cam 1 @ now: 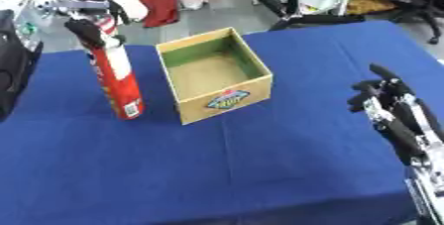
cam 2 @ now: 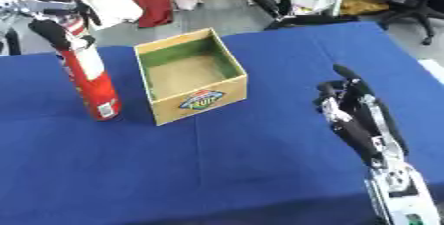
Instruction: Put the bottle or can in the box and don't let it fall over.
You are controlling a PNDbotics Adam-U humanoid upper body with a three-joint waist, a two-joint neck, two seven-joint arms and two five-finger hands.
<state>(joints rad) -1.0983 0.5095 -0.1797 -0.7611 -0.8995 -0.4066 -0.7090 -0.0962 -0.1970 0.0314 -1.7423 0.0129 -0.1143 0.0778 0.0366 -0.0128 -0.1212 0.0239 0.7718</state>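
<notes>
left hand point(cam 1: 86, 18) wrapped round top of tall red can point(cam 1: 117, 78), fingers curled over upper end. can upright, base on blue table point(cam 1: 260, 159), hanging straight below that hand. open cardboard box point(cam 1: 217, 78) just beside can, on side away from left arm, nothing inside. right hand point(cam 2: 351, 107) idle well apart at opposite side of box, fingers up and relaxed, holding nothing.

The left hand point(cam 1: 86, 13) covers the top of the red can point(cam 1: 117, 78), the label on the box point(cam 1: 227, 99) is blurred but shows the word FRUIT, and the right hand point(cam 2: 356, 115) has its arm cut off by the lower edge.
</notes>
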